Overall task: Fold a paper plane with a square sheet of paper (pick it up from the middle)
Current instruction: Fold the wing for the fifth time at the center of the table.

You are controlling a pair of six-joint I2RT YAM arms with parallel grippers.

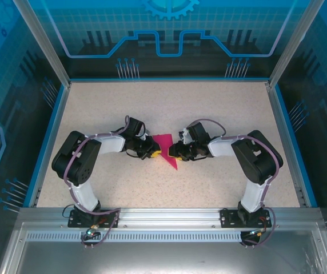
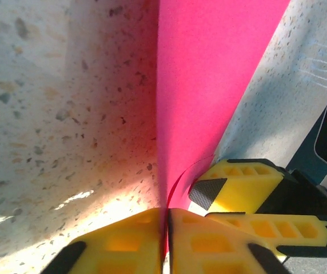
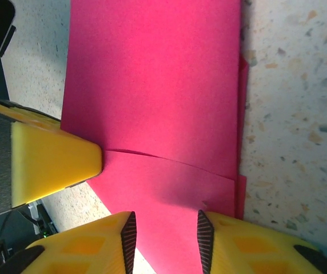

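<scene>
A thin magenta-pink folded sheet of paper [image 1: 164,144] is seen near the middle of the speckled beige table top [image 1: 220,108], with its sharp tip turned toward the table's near edge. In the right wrist view, overlapping flaps and stacked edges are visible on the sheet [image 3: 152,85], so several layers are judged to be present.

The sheet is judged to be very light and limp, easily creased or torn, and likely to slide on the smooth table. It is best taken along a doubled, folded edge, where the layers give some stiffness. A single loose flap would probably bend away.

The left gripper [image 1: 151,153] is placed just to the left of the table's middle. In the left wrist view, its yellow fingers [image 2: 118,248] are pressed together with an edge of the sheet [image 2: 209,85] pinched between them. From there the sheet rises away from the gripper [image 2: 167,240].

The right gripper [image 1: 174,153] is placed just to the right of the table's middle, facing the left one. In the right wrist view, its jaws are held apart, and the sheet's flat face is seen across the gap of the gripper [image 3: 164,240]. No pinch is seen there. One of its fingers [image 2: 243,180] lies just beside the pinched edge.
</scene>
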